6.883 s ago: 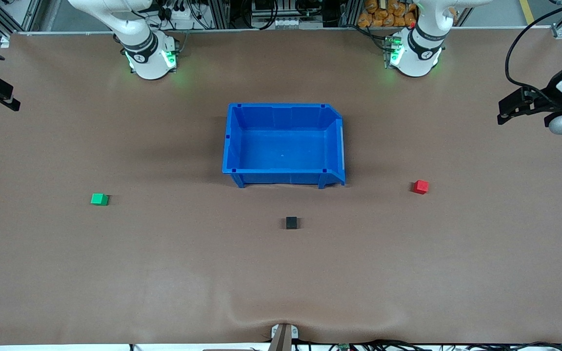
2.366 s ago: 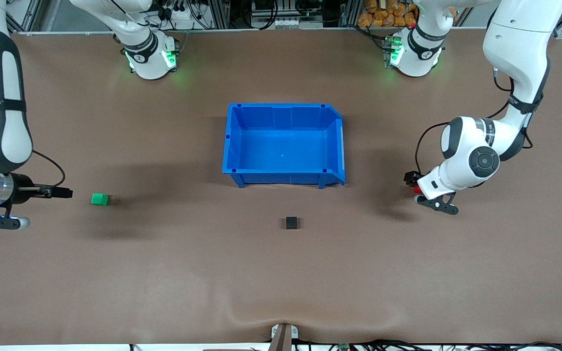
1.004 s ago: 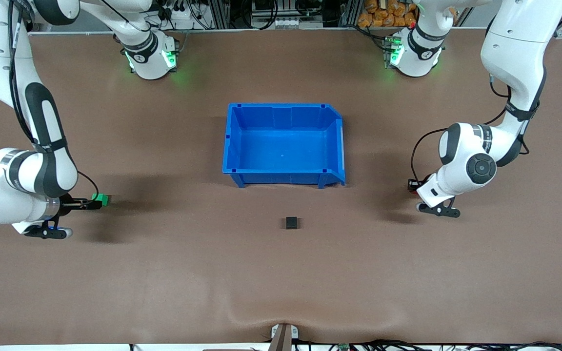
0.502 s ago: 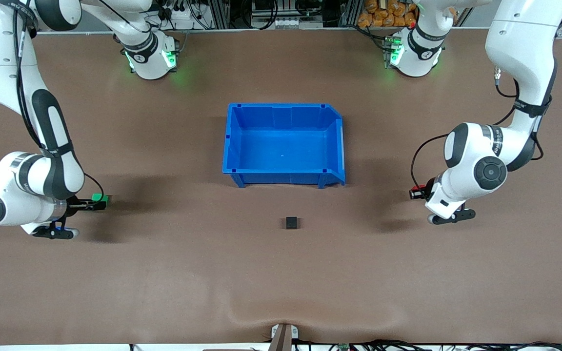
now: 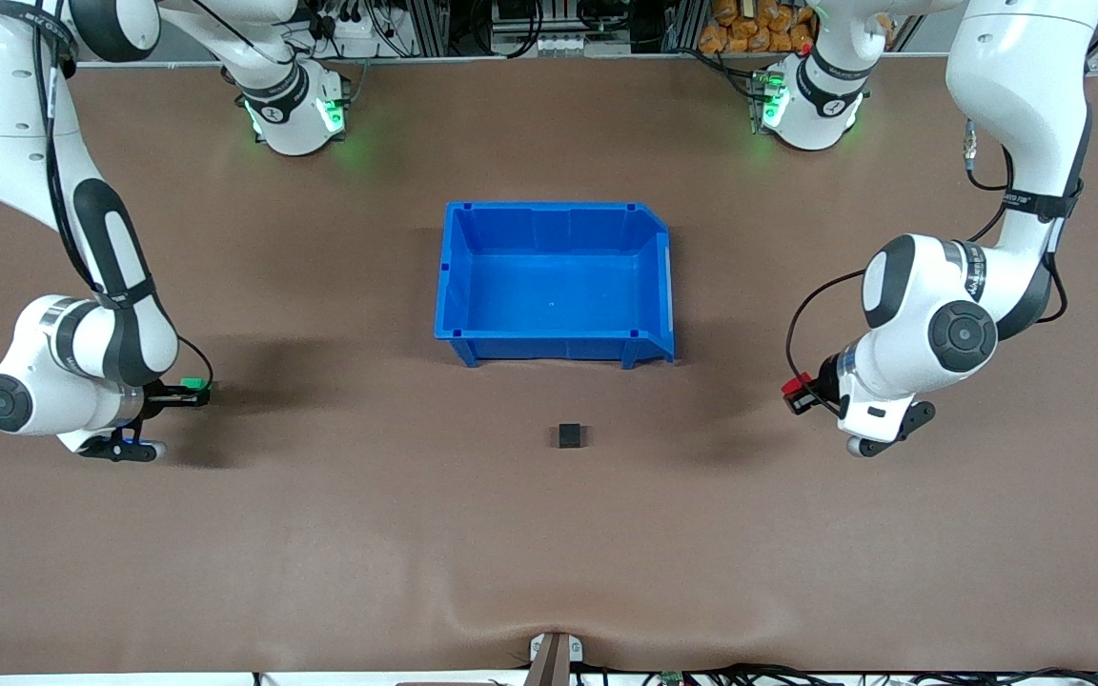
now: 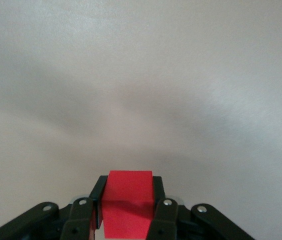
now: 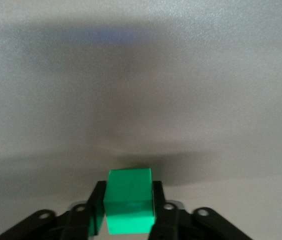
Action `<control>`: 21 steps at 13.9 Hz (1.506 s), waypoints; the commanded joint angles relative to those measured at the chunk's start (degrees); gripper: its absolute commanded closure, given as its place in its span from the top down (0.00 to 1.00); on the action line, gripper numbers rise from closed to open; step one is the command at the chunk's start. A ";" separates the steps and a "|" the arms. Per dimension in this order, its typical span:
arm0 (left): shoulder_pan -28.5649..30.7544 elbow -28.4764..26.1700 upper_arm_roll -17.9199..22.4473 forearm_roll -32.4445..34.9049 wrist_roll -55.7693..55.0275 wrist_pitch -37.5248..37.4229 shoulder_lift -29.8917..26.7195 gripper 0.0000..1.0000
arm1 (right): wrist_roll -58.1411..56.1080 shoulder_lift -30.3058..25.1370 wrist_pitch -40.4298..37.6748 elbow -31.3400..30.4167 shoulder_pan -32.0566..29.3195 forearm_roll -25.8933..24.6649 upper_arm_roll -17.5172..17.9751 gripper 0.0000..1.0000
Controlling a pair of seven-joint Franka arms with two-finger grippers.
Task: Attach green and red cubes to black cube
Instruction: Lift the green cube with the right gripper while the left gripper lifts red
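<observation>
Both grippers clamped: left gripper (image 6: 127,216) red cube (image 6: 127,206), right gripper (image 7: 129,212) green cube (image 7: 129,207)

1. The bin (image 5: 555,283) stands mid-table and is the one tall obstacle; its walls block a low pass straight across the middle.
2. From the bin, the black cube (image 5: 569,435) lies at 6 o'clock, nearer the front camera, apart from the bin's wall, with a bare strip of table (image 5: 549,553) between them.
3. From the black cube, the left gripper (image 5: 800,393) with the red cube (image 5: 790,386) sits at about 2 to 3 o'clock; nothing stands between.
4. The right gripper (image 5: 194,392), clamped on the green cube (image 5: 192,384), lies at about 9 o'clock from the black cube; that lane is bare too.
</observation>
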 commanded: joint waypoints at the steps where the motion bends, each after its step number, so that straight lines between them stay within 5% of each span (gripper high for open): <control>1: -1.48 2.83 0.02 -1.07 -4.86 -1.40 1.07 0.00 | 0.20 -0.08 0.22 0.08 -0.13 1.19 0.25 0.00; 7: -4.64 7.49 0.02 -1.16 -21.10 -1.40 4.24 0.00 | 9.94 -0.43 -2.42 3.25 0.40 4.52 1.31 0.00; 21: -16.07 22.08 0.37 -1.07 -62.93 -1.14 16.27 0.00 | 50.89 -0.52 -7.08 10.81 12.34 11.03 1.31 0.00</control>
